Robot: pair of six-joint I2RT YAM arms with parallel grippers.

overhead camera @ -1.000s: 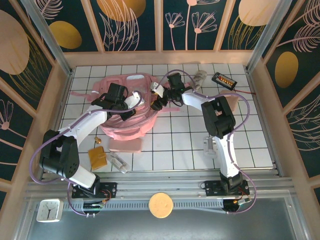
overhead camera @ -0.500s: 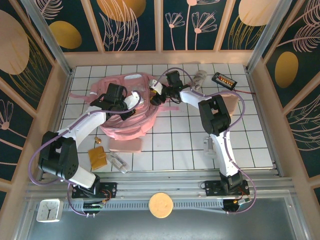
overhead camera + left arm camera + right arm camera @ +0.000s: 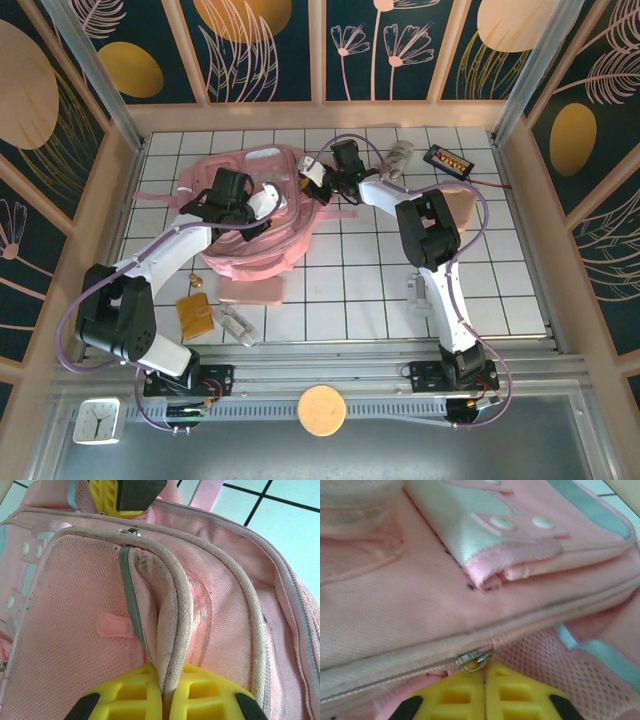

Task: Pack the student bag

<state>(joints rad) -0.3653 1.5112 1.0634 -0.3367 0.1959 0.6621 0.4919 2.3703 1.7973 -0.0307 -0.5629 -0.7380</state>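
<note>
Right pincer [image 3: 485, 679] has snapped shut, seemingly on the zip pull [image 3: 471, 661] at its twelve o'clock; left pincer [image 3: 164, 692] clamps the piped rim [image 3: 176, 605] of the student bag [image 3: 258, 252], lying eleven o'clock on the surface [image 3: 480, 290].

My left arm [image 3: 165, 250] and right arm [image 3: 450, 310], white with black joints, purple cables [image 3: 66, 318], yellow ribbed pads [image 3: 135, 692].

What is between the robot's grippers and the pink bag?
Nothing that shows. The left gripper is pinching the bag by its pale rim. The right gripper is shut, with its tips against the zip pull.
</note>
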